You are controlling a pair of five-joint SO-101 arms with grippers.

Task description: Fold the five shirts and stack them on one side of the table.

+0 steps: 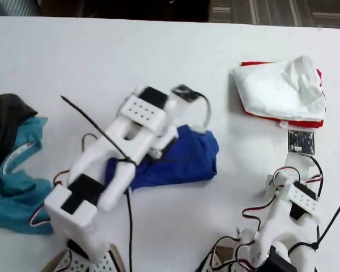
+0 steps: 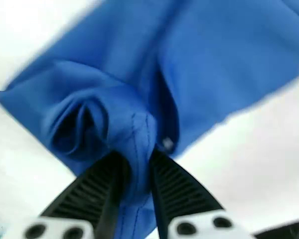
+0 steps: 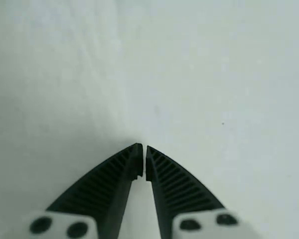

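High view, starting at the left: a black shirt [image 1: 5, 113] and a teal shirt [image 1: 20, 187] lie crumpled together at the table's left edge, not yet folded. Just right of them your left arm reaches over the blue shirt [image 1: 184, 156], which sits near the middle of the table, bunched rather than flat.

In the left wrist view, the left gripper [image 2: 137, 162] is clamped on a rolled ridge of that blue cloth, its jaws pinching a thick pleat. The step in hand looks like folding or carrying the blue shirt. You probably have more than one layer in the pinch, so lift gently and draw the cloth low across the surface so it doesn't unroll.

Aim for the far right, where a white shirt [image 1: 277, 88] rests folded on a red shirt [image 1: 307, 122], and lay the blue one squarely on top. At the near right, the right gripper [image 3: 143, 162] hovers over bare table with its jaws together on nothing. It could pin a loose edge while you fold.

Your table [image 1: 158, 51] is white and smooth, so cloth should slide easily. Beyond its far edge a dark floor [image 1: 158, 8] shows.
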